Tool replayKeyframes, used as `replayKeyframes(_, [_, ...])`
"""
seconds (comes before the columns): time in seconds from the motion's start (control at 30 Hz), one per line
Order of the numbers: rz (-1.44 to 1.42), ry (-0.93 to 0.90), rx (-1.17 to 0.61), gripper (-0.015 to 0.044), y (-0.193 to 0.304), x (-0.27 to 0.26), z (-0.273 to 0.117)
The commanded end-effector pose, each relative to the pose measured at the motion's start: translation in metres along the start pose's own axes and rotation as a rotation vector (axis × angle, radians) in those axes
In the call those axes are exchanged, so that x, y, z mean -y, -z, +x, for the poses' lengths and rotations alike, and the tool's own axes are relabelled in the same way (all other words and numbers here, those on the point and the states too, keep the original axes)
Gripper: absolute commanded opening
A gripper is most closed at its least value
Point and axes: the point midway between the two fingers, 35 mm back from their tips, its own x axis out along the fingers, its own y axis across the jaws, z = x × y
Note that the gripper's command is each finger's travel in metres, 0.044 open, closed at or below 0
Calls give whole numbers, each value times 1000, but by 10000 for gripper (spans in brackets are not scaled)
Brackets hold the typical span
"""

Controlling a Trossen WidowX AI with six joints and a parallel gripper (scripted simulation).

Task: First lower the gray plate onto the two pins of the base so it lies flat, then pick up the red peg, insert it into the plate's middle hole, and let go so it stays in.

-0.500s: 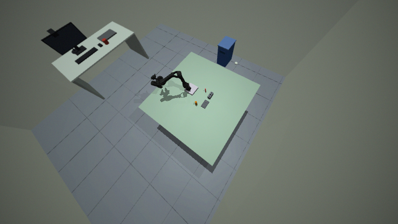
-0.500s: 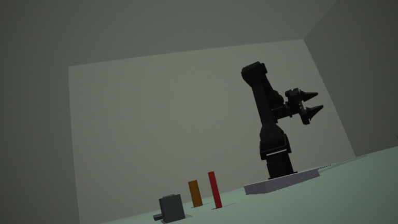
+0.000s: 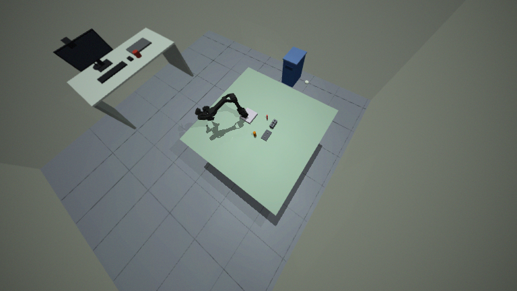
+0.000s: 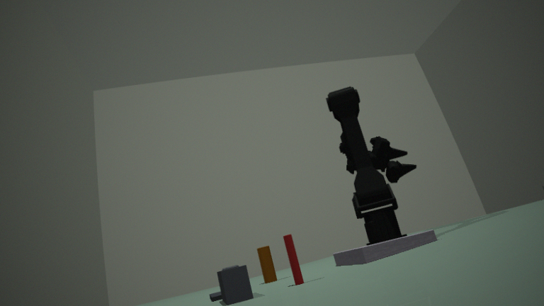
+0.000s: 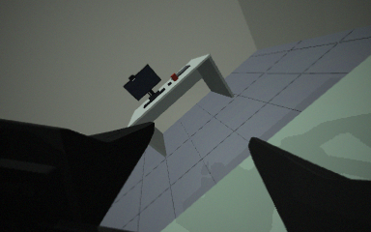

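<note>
The red peg (image 3: 267,117) (image 4: 293,259) stands upright on the green table. Two gray pieces lie near it: a narrow block (image 3: 273,123) (image 4: 236,285) and a flat rectangular piece (image 3: 266,135) with small marks on top. At this size I cannot tell which is the plate and which the base, nor make out the middle hole. The peg stands apart from both. My gripper (image 4: 410,159) (image 5: 201,133) is open and empty, raised above the table and well away from all of them, over by the table's edge on the arm's side. Its fingers point sideways.
An orange peg (image 3: 254,133) (image 4: 266,264) stands beside the flat gray piece. The arm's base is on a pale slab (image 3: 250,115) (image 4: 384,248). A white desk (image 3: 83,85) (image 5: 166,100) with a monitor stands beyond the green table (image 3: 244,158). A blue cabinet (image 3: 292,67) stands behind it.
</note>
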Motion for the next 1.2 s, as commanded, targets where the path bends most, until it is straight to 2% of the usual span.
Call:
replayKeyframes(0.0, [-55, -58, -151, 440, 25, -12, -35])
replayKeyframes(0.27, [-227, -224, -535, 440, 92, -13, -162])
replayKeyframes(0.5, [-415, -358, -845, 440, 117, 19, -283])
replayKeyframes(0.67, [-535, -472, -1025, 440, 112, 52, -362])
replayKeyframes(0.83, [-625, -529, -1137, 440, 103, 80, -408])
replayKeyframes(1.17, [-990, -660, -1450, 440, 39, 199, -524])
